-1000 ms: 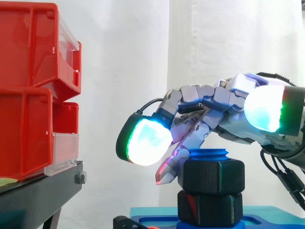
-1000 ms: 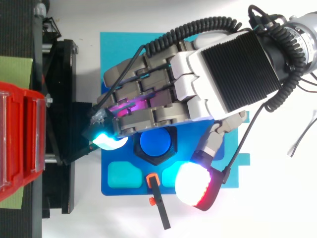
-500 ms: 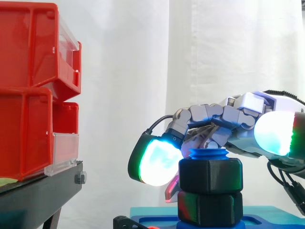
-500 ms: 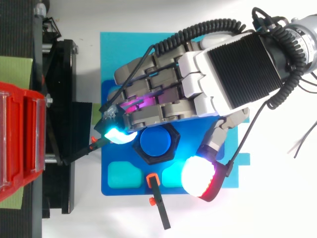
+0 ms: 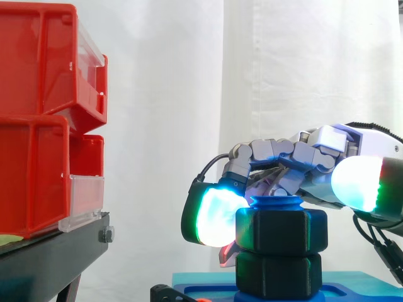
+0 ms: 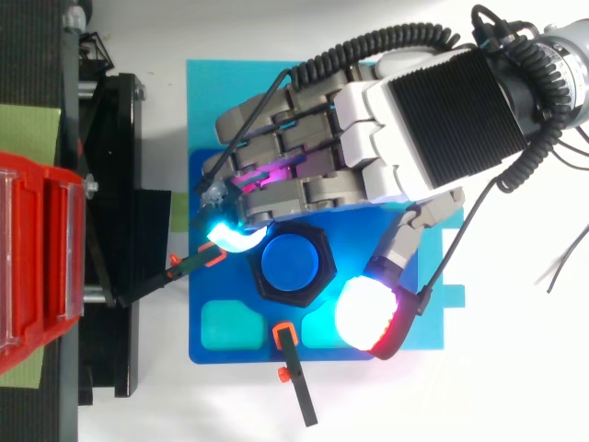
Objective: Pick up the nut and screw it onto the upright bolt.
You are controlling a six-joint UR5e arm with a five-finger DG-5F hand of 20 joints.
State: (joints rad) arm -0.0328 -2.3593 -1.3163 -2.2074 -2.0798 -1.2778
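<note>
With the hand [image 6: 368, 138] curled round the top black nut [image 5: 281, 229], turn slowly, flat on the blue bolt [image 6: 290, 262].

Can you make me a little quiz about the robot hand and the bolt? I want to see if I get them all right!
1. True or false: the blue bolt stands upright, with its top poking out above a black nut.
2. The bins are: A green, B red, C yellow.
3. Fill in: in the side view, the hand comes in from the ____ edge.

Key: 1 true; 2 B; 3 right.
</note>
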